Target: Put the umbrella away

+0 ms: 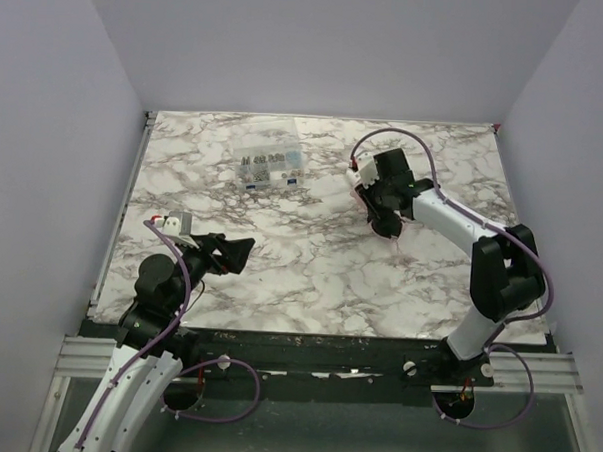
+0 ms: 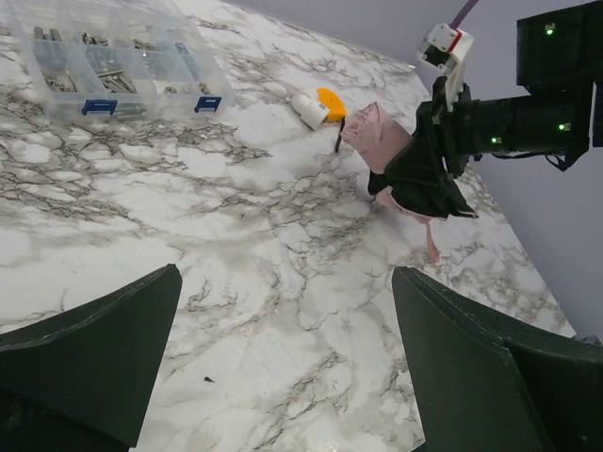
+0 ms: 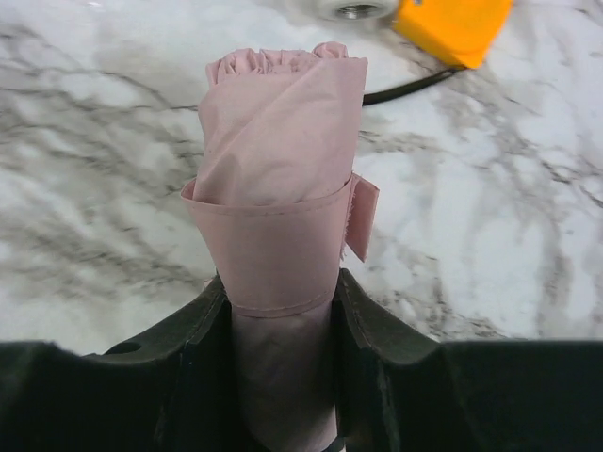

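The left hand (image 1: 242, 255) hangs released over the near-left of the marble-veined desk (image 1: 309, 276), holding nothing. Beyond it sits a clear plastic compartment box (image 1: 269, 167). Toward the right rear, near an orange-and-white gadget (image 2: 316, 104), the umbrella (image 3: 278, 188), a soft pink fabric roll banded by a cloth tab, is grasped by the right hand (image 3: 283, 306). The grip should press through to the stiff core, since loose cloth may slip.

Pale pink umbrella (image 3: 278, 179), rolled and banded; pinched between right gripper (image 3: 283, 311) jaws.

Open tabletop (image 1: 310, 266) spans the middle; far back stand a parts box (image 1: 269, 168) and an orange-and-white gadget (image 2: 318, 105), just beyond the umbrella (image 3: 278, 188).
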`<action>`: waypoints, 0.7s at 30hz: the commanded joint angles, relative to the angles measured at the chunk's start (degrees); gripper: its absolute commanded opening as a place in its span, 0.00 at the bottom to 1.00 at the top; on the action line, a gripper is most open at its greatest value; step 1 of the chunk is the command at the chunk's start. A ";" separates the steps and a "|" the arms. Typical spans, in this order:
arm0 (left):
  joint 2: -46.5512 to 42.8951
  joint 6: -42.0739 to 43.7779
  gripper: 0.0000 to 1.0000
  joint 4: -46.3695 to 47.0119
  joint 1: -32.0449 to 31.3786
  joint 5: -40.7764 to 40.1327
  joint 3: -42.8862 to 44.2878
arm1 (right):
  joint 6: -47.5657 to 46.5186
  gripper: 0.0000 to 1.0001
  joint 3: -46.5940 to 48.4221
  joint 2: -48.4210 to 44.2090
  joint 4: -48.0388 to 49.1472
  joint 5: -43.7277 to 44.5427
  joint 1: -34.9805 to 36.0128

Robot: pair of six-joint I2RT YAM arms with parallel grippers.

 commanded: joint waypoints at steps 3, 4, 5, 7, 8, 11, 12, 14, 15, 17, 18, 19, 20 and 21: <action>-0.06 -0.68 0.98 -1.30 0.30 1.38 0.24 | -1.99 0.53 -0.33 5.75 3.04 14.10 4.43; -0.23 -0.60 0.98 -1.53 0.26 1.34 0.36 | -1.34 0.59 -0.12 5.95 2.02 11.92 5.61; -0.30 -0.51 0.99 -1.84 0.31 1.26 0.44 | -0.52 0.64 0.16 5.62 0.25 9.60 6.52; -0.67 -0.18 0.98 -2.60 0.31 0.85 0.78 | 0.96 0.73 1.77 4.13 -4.28 -1.08 7.17; -0.79 0.10 0.98 -2.86 0.30 0.81 0.91 | 1.76 0.76 2.62 3.15 -6.30 -7.31 7.22; -0.94 0.29 0.98 -3.20 0.28 0.50 1.15 | 3.14 0.84 5.49 -0.13 -12.45 -21.46 7.22; -0.87 0.21 0.98 -3.09 0.26 0.58 1.04 | 3.65 0.86 5.93 -0.77 -13.66 -24.61 7.21; -0.55 -0.09 0.99 -2.44 0.30 0.91 1.08 | 3.35 0.87 6.89 -1.13 -17.34 -31.46 7.22; -0.27 -0.30 0.99 -2.04 0.30 1.18 1.11 | 2.56 0.88 7.39 -0.91 -18.91 -34.79 7.20; 0.08 -0.58 0.98 -1.63 0.29 1.71 1.11 | 2.11 0.88 7.29 -0.96 -19.73 -37.38 7.21; 0.21 -0.65 0.98 -1.49 0.29 1.97 1.21 | 1.91 0.88 7.34 -1.28 -19.47 -36.79 7.14; 0.18 -0.68 0.98 -1.43 0.27 2.16 1.27 | 2.03 0.88 7.65 -1.50 -19.20 -35.20 6.93; 0.08 -0.76 0.98 -1.38 0.33 2.40 1.17 | 2.47 0.88 8.03 -1.85 -18.49 -33.98 6.35; 0.04 -0.76 0.98 -1.32 0.34 2.54 1.08 | 3.25 0.88 8.22 -2.17 -17.34 -32.53 4.95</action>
